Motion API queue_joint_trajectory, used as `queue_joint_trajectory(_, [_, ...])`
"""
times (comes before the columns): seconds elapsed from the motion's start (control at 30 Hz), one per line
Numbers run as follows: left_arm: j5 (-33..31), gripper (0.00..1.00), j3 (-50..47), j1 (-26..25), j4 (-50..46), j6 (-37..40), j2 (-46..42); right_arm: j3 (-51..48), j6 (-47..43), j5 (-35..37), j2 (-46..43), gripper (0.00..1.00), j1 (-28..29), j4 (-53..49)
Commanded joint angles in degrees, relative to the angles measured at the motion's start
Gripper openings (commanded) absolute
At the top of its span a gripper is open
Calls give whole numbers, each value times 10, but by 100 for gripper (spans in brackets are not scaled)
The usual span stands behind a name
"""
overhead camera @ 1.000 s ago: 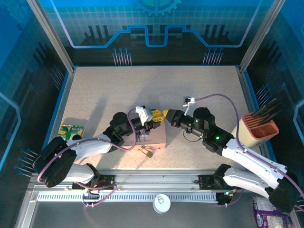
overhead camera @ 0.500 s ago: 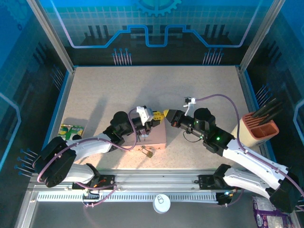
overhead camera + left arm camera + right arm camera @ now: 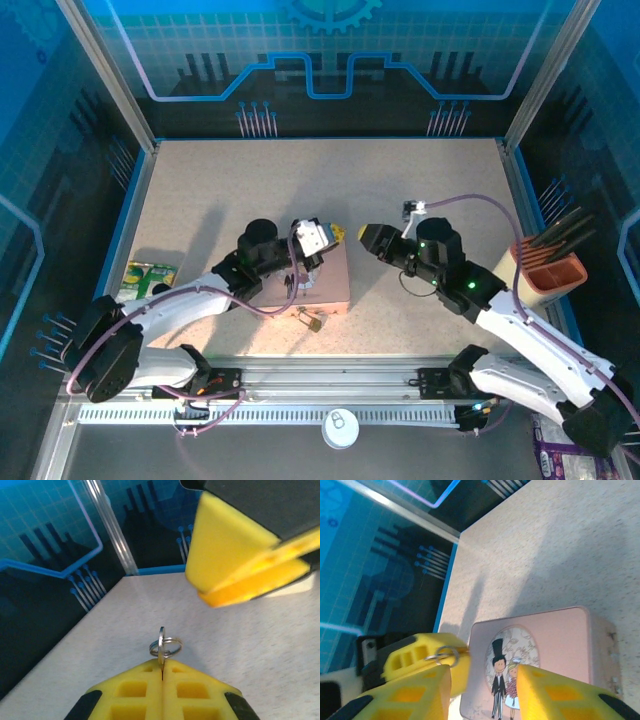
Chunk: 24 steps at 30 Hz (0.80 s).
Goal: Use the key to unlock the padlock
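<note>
Left hand (image 3: 162, 672) pressed together on small thin grey metal key (image 3: 161, 647). Right hand (image 3: 482, 680) spread. Tiny brass padlock (image 3: 314, 322) on counter (image 3: 220, 190), near side of pink rectangular tin (image 3: 325, 285). Padlock likely light and slides easily: grip its body.

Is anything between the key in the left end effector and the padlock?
The pink tin lies between: the left end effector pinches the key over its far edge, and the padlock lies on the table just past its near edge.

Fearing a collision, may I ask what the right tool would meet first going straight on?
Likely the left tool, shut on the key, just ahead by the pink tin; depth unclear.
</note>
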Motion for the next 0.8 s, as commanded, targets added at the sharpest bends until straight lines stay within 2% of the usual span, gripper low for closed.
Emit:
queue_joint_trajectory(0.0, [-26,0,18,-5,-70,176,-15,3,29,-37,-20,40,-26,-46])
queue_joint_trajectory(0.2, [8,0,43,-5,-129,360,-2,-5,119,-95,-2,38,-28,-15])
queue_joint_trajectory(0.4, [25,0,81,-5,-191,426,10,-17,181,-89,8,36,-3,4])
queue_joint_trajectory(0.53, [25,0,85,-7,-199,449,16,-29,210,-86,9,31,6,25])
queue_joint_trajectory(0.77, [7,0,94,-22,-214,477,30,-43,235,-87,24,30,20,63])
